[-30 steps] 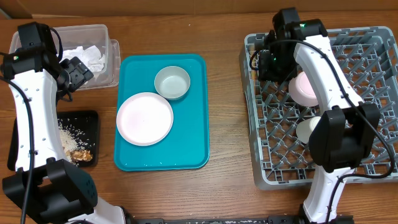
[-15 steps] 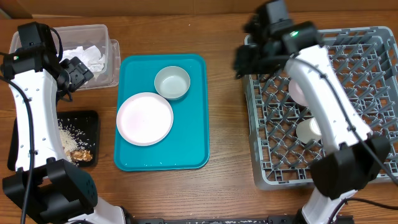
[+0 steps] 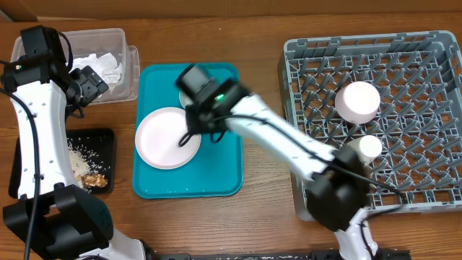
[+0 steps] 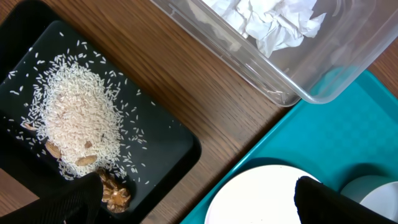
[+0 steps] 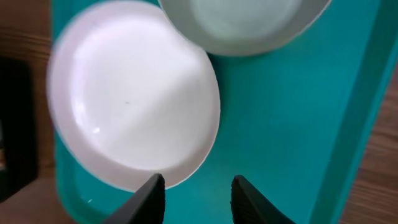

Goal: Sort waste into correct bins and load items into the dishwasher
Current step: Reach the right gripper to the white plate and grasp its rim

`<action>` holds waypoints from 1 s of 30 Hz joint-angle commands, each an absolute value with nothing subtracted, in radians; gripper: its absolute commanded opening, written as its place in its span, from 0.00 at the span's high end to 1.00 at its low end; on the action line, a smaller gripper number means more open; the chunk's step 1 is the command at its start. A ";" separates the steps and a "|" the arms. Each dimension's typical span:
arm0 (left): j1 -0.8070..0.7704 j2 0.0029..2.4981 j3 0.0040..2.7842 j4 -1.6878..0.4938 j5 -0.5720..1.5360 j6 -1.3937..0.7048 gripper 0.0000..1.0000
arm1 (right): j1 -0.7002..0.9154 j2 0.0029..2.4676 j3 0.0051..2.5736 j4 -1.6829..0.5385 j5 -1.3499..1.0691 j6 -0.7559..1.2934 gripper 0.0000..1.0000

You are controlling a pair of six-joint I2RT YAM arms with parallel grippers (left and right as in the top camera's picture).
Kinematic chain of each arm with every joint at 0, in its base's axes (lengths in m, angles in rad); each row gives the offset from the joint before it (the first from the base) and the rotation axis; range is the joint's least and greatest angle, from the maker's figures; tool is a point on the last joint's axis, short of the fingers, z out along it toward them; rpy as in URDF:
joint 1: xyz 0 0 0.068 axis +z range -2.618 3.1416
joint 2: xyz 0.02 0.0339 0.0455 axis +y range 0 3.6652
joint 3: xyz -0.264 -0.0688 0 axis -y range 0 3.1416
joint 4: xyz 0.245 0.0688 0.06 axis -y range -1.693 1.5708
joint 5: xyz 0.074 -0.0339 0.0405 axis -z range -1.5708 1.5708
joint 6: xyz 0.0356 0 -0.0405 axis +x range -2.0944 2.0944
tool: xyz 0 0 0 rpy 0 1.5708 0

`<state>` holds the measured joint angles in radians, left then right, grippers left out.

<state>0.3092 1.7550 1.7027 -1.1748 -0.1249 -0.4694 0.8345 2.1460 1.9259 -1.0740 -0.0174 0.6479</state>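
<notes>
Swung from rack (image 3: 426, 72) to tray (image 3: 209, 177), right hand (image 5: 198, 186) hangs released over the plate (image 5: 130, 93), spread clear only wrist-side.

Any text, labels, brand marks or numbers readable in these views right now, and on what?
None readable.
The teal tray, white plate, clear bin, black tray and grey rack show no print.
The crumpled paper looks blank.
</notes>
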 commanded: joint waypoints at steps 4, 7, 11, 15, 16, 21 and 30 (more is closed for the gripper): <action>0.307 1.745 1.718 -1.174 -0.138 -0.479 0.00 | 0.875 2.274 1.932 -1.074 0.034 0.812 0.63; 0.307 1.745 1.718 -1.174 -0.138 -0.479 0.00 | 0.878 2.314 1.932 -1.070 -0.006 0.813 0.63; 0.307 1.745 1.718 -1.174 -0.138 -0.479 0.00 | 0.878 2.335 1.931 -1.066 -0.025 0.830 0.64; 0.307 1.745 1.718 -1.174 -0.138 -0.479 0.00 | 0.878 2.334 1.931 -1.063 -0.023 0.839 0.71; 0.307 1.745 1.718 -1.174 -0.138 -0.479 0.00 | 0.878 2.335 1.931 -1.064 -0.024 0.839 0.81; 0.307 1.745 1.718 -1.174 -0.138 -0.479 0.00 | 0.878 2.334 1.931 -1.108 -0.025 0.839 0.96; 0.307 1.745 1.718 -1.174 -0.138 -0.479 0.00 | 0.867 2.241 1.932 -1.300 0.081 0.830 0.96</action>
<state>0.3092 1.7550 1.7027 -1.1748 -0.1253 -0.4694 0.8768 2.3215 1.9285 -1.2743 -0.0151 0.8337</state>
